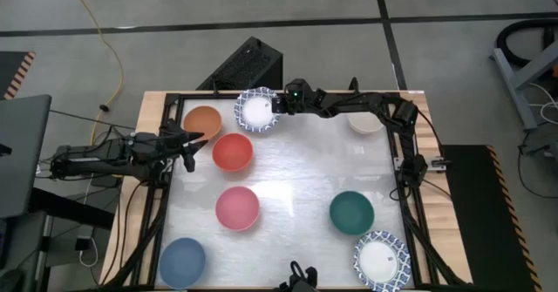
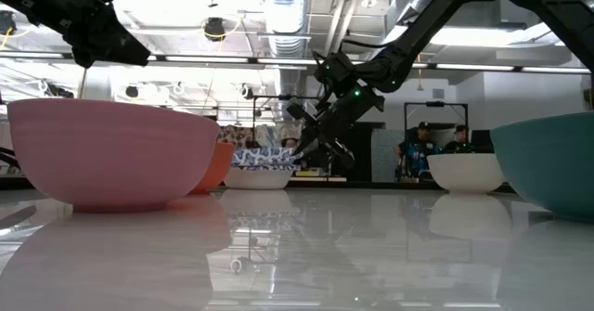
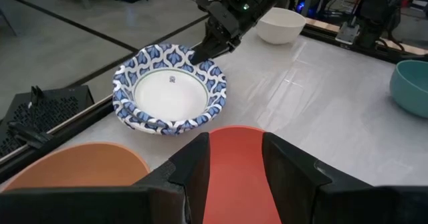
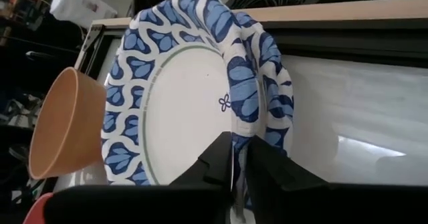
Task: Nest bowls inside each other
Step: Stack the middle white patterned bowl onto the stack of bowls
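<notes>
Your right gripper (image 1: 277, 105) is at the far edge of the table, its fingers set on either side of the rim of a blue-patterned bowl (image 1: 256, 110). In the right wrist view the two fingertips (image 4: 221, 158) straddle that rim closely, but you cannot tell whether they are pinching it or have just let go. The bowl sits inside another bowl.

Your left gripper (image 1: 187, 139) hangs at the left side, between the orange bowl (image 1: 202, 122) and the red bowl (image 1: 233, 152), its fingers (image 3: 195, 167) apart and holding nothing; the red bowl lies just beyond them.

The other bowls lie spread out and well apart: pink (image 1: 237, 207) in the middle, blue (image 1: 182, 261) at the near left corner, dark green (image 1: 351, 212) on the right, a second patterned bowl (image 1: 381, 260) at the near right, and a cream bowl (image 1: 365, 122) at the far right, partly under the right arm.
</notes>
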`<state>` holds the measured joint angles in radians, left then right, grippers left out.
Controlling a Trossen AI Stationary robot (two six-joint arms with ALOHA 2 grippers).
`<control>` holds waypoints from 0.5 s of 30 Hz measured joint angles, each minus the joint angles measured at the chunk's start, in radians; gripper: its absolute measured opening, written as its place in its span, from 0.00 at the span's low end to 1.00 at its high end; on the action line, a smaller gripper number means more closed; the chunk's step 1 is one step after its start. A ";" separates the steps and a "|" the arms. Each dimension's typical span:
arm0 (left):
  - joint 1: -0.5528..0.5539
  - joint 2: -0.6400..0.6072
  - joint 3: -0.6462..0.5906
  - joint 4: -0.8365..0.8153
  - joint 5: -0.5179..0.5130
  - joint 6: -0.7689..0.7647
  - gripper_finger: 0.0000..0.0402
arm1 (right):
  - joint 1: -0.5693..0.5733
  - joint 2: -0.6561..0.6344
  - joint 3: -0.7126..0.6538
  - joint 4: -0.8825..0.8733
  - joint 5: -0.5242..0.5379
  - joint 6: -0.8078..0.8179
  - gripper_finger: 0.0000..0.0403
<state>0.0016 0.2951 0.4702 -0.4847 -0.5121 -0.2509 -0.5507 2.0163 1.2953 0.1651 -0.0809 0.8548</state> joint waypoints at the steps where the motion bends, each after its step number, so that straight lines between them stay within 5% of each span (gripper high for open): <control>1: 0.000 0.000 0.000 0.000 0.000 0.000 0.31 | 0.000 0.000 0.000 0.000 0.002 -0.008 0.16; 8: 0.000 0.000 0.000 0.000 0.000 -0.001 0.31 | 0.003 0.000 0.000 0.007 0.005 -0.084 0.18; 15: 0.000 0.000 0.000 0.000 0.000 -0.001 0.31 | 0.011 0.000 0.000 0.037 0.005 -0.130 0.34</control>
<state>0.0015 0.2951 0.4702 -0.4847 -0.5121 -0.2523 -0.5394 2.0159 1.2949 0.2017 -0.0761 0.7249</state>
